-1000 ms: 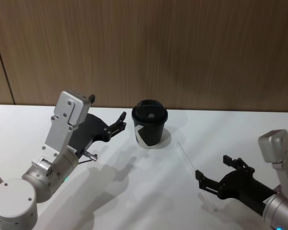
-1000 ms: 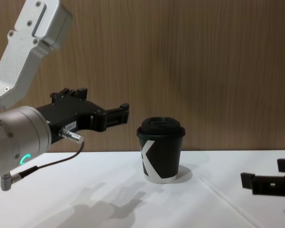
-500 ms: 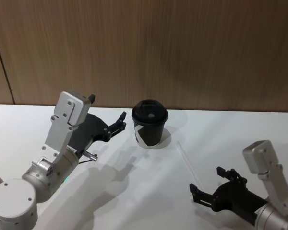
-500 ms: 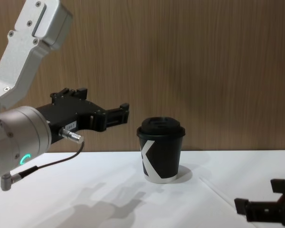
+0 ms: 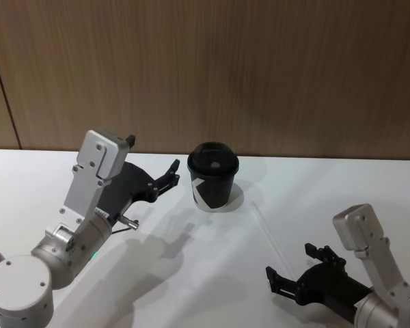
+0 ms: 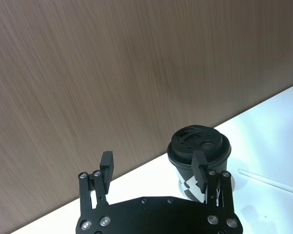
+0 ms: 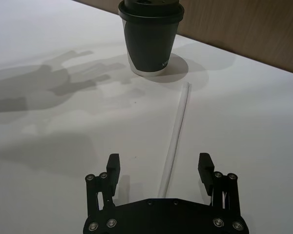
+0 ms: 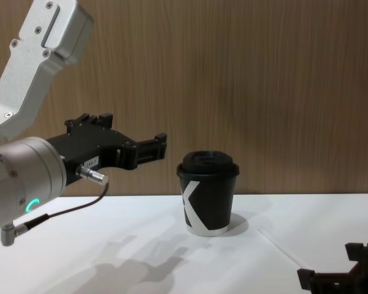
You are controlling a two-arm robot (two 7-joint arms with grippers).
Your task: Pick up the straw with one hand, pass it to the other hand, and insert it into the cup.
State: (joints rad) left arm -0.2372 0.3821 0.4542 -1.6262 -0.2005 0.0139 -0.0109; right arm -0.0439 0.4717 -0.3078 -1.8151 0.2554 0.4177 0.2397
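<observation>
Straw (image 7: 176, 134) is pale on the white table (image 5: 191, 273) and faint in head view. Its near end is hidden under the right gripper (image 7: 158, 161), itself clipped at chest view's edge. Straw lies flat, starting at cup's (image 5: 213, 181) 4 o'clock and running between that gripper's spread fingers, both clear of it. Left gripper (image 5: 171, 174), fingers parted, is aloft at cup's 9 o'clock.

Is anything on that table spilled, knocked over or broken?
Nothing stands out. The cup stands upright with its lid on, and no liquid shows on the table. The straw lies flat and straight, apart from the cup. The right gripper is open at the straw's near end; the left gripper is open beside the cup.
</observation>
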